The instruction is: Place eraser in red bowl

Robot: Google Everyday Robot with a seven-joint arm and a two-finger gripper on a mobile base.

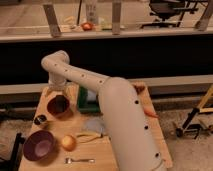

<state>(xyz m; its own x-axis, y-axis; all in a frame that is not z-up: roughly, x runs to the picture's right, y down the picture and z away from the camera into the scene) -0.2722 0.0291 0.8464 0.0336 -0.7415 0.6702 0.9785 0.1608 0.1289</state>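
The robot's gripper (57, 91) hangs directly over the red bowl (58, 105) on a wooden table (112, 155). Its jaws are open and holding nothing. A purple bowl (39, 145) sits nearer the camera.

A single camera looks from high above the table's (120, 155) near edge, down and forward along the robot's own arm (117, 110), which fills the middle foreground. It faces the far edge and a dark counter (150, 50) beyond. The gripper (57, 86) hangs over the far left corner, just above the red bowl (58, 105).
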